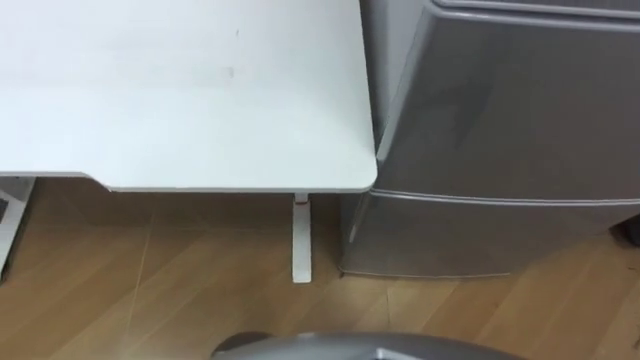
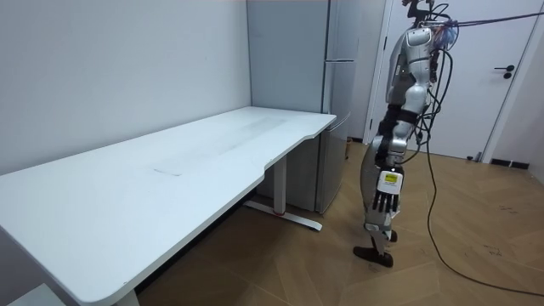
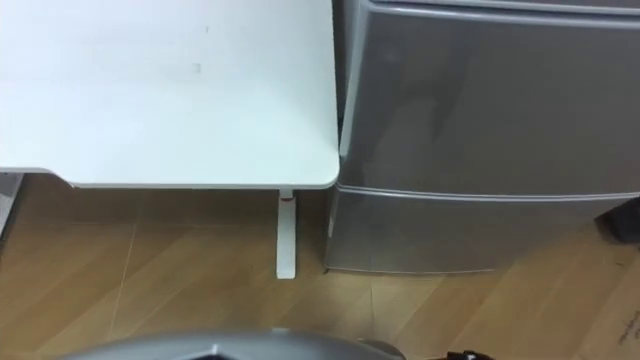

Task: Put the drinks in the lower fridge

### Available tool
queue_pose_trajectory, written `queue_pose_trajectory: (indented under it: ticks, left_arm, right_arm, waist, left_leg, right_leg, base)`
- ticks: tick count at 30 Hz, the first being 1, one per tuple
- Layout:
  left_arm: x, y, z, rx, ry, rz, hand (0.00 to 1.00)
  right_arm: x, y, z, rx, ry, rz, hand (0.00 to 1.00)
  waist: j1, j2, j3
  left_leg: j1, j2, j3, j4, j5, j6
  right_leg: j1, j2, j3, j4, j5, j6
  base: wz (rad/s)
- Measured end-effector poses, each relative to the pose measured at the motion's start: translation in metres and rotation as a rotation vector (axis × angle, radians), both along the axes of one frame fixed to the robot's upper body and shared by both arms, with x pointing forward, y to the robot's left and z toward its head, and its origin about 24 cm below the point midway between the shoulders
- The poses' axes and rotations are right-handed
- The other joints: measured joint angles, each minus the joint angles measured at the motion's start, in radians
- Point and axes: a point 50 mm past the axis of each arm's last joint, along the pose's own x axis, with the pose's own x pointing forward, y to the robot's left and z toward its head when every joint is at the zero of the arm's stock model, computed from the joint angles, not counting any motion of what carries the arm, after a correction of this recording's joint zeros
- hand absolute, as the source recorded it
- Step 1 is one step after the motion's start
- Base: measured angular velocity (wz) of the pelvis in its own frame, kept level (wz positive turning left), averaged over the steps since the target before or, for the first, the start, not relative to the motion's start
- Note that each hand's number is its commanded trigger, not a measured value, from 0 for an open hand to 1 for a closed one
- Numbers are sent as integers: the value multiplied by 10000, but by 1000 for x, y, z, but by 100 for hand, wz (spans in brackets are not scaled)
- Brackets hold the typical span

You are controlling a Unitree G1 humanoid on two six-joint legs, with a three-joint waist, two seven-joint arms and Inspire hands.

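In the eye views a white table (image 1: 200, 90) is seen at upper left, with a grey fridge (image 1: 500, 100) just beside its corner at right. The fridge doors are seen closed, and a table leg (image 1: 301, 240) is shown on the wood floor (image 1: 150, 290). The robot is shown in the room view, standing at right of centre before the fridge. Its left hand (image 2: 387, 202) is hung at its side, fingers straight and holding nothing. Where the drinks are cannot be told.
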Motion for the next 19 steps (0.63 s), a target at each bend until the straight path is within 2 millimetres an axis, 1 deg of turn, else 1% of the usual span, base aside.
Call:
queue_pose_trajectory:
  ticks: [1,2,6,8,11,17,19]
  left_arm:
    - [0,-1,0,-23,31,12,0]
    - [-1,-2,0,-2,50,18,0]
    - [-2,-4,-1,82,142,63,0]
    - [0,-5,-1,85,112,60,0]
    - [1,-8,-2,32,89,79,0]
    - [4,-11,-3,-48,1,77,0]
    - [4,-12,-3,-41,7,64,0]
  right_arm:
    - [0,3,-1,-22,109,176,0]
    - [-1,6,-2,-16,194,300,0]
    - [-10,9,-3,-158,617,559,0]
    - [-20,12,-4,-187,1022,492,0]
    - [-29,16,-5,-168,1396,564,0]
    - [-36,16,-5,-160,1683,541,0]
    - [-36,16,-5,-165,1754,553,0]
  waist:
    - [12,-33,-1]
    - [12,-60,-11]
    - [-10,-99,-30]
    - [-22,-92,-32]
    - [-37,-68,-26]
    - [-88,-13,-31]
    - [-87,-4,-35]
  left_leg:
    - [-5,-8,-46,-9,0,-1]
    - [-23,-13,-86,-9,1,-3]
    - [-29,-56,-228,-10,6,-13]
    - [-13,-92,-306,-21,6,-14]
    - [61,-104,-309,-48,2,-14]
    - [100,-121,-306,-66,1,-14]
    - [114,-127,-306,-77,2,-13]
  right_leg:
    - [14,30,153,-3,-26,-16]
    - [37,41,181,-4,-45,-29]
    - [92,31,159,13,-125,-40]
    - [105,15,187,13,-175,-32]
    - [154,5,210,18,-205,-24]
    - [169,-6,238,18,-228,-15]
    - [169,2,360,18,-239,-16]
  base:
    - [12]
    - [12]
    - [14]
    - [14]
    - [1]
    - [0]
    - [0]
